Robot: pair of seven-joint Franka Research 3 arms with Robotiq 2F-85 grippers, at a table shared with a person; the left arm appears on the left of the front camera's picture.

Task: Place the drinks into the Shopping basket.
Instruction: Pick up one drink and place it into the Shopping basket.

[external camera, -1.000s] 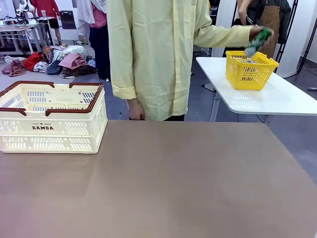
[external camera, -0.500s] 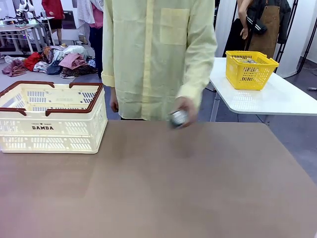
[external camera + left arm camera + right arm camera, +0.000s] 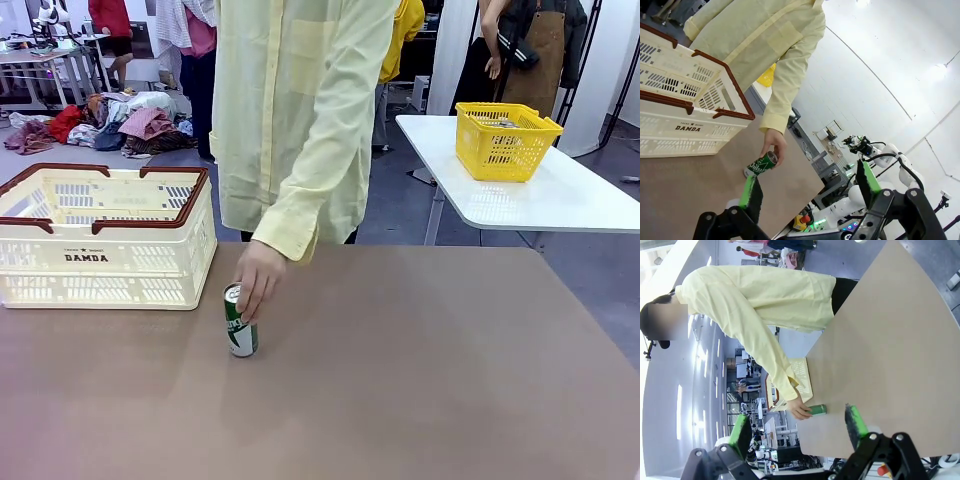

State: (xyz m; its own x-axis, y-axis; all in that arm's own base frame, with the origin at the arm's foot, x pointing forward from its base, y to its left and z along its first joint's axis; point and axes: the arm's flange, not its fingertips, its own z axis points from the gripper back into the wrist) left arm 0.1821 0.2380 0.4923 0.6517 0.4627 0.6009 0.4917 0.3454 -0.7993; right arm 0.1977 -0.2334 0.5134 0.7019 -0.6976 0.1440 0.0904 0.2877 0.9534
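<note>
A green drink can (image 3: 239,322) stands upright on the brown table (image 3: 420,370), just right of the Shopping basket (image 3: 105,237). The person's hand (image 3: 259,280) holds the can's side near its silver top. The cream-white slotted basket has a dark brown rim and "DAMDA" on its side, and sits at the table's far left. The left wrist view shows the can (image 3: 761,163) under the hand, above my left gripper (image 3: 807,181), which is open and holds nothing. In the right wrist view the can (image 3: 817,410) lies beyond my right gripper (image 3: 798,428), also open with nothing between its fingers.
A person in a pale yellow shirt (image 3: 300,110) stands at the far edge of the table. Behind at the right, a yellow mesh basket (image 3: 504,140) sits on a white table (image 3: 540,200). Clothes lie on the floor (image 3: 110,125) far back.
The person took a green can from the yellow basket's side, carried it leftward across the table and set it down next to the Shopping basket. Neither gripper changed.
</note>
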